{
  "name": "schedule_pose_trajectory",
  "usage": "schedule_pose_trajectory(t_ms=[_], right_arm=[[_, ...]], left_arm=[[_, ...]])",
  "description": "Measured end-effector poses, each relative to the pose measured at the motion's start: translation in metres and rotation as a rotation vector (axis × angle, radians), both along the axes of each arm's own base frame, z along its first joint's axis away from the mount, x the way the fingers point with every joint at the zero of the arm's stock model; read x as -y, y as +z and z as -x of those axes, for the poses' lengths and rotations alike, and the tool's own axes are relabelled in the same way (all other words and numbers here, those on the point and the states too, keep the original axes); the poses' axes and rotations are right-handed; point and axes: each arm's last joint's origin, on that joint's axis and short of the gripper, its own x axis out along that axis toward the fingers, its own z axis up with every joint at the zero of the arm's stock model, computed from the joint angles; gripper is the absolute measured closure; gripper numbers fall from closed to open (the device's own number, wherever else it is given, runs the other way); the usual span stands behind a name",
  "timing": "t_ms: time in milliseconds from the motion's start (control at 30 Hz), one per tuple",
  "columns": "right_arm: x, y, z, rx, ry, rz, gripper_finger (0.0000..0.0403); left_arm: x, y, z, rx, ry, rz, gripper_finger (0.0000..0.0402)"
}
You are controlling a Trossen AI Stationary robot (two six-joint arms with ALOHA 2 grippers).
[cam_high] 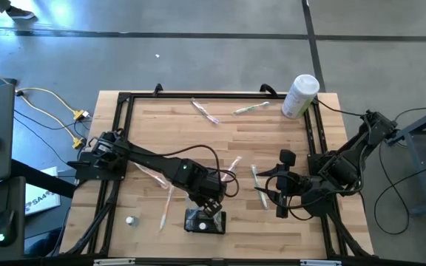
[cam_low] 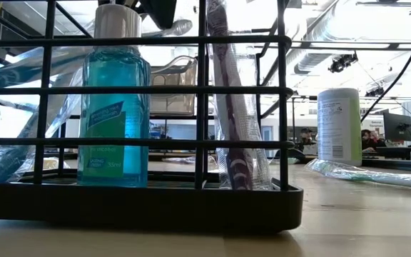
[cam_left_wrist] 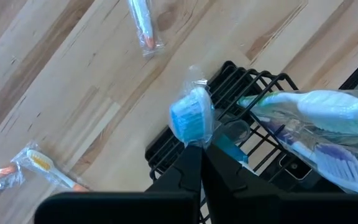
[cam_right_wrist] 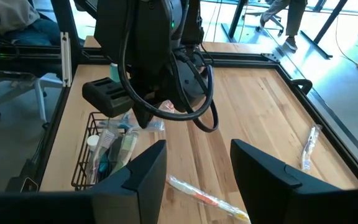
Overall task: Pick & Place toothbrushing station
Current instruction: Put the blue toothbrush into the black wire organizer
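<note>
I have the left gripper (cam_left_wrist: 199, 155) clamped tight on a wrapped blue-headed toothbrush (cam_left_wrist: 191, 119), head sticking up past the fingertips, right over the toothbrushing station (cam_high: 204, 220). The station is the black wire holder sitting near the front edge of the tabletop (cam_high: 287, 229), roughly mid-width. Already in it: a blue mouthwash bottle (cam_low: 113, 107) and a purple wrapped toothbrush (cam_low: 230, 107) standing upright, plus a white and green wrapped brush (cam_left_wrist: 316, 106) leaning in the holder.

Step in hand, I judge: placing the held brush into the station. Next move calls for lining the handle up with a free slot, lowering, then releasing; the crinkly wrapper could snag on the wires.

Right gripper (cam_right_wrist: 197, 171) waits near the right edge, jaws apart, holding nothing. More wrapped brushes lie loose: two near the back edge (cam_high: 205, 111), one just beside the right gripper (cam_high: 258, 185). White canister (cam_high: 299, 96) stands at the back right corner.
</note>
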Motion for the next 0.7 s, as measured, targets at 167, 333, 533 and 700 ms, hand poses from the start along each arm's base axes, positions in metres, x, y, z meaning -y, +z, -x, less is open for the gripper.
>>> schedule_pose_trajectory(t_ms=[167,333,533,700], right_arm=[[0.000,0.000,0.000,-0.001,0.001,0.001,0.0232],[0.000,0.000,0.000,-0.003,0.007,0.014,0.0232],[0.000,0.000,0.000,-0.003,0.009,0.017,0.0232],[0.000,0.001,0.000,0.003,0.012,0.016,0.0232]], left_arm=[[0.007,0.001,0.002,0.017,-0.003,-0.032,0.0401],[0.020,0.001,0.007,0.051,0.006,-0.086,0.0401],[0.034,0.016,0.017,0.163,0.048,-0.160,0.0401],[0.040,0.026,0.024,0.244,0.070,-0.204,0.0401]])
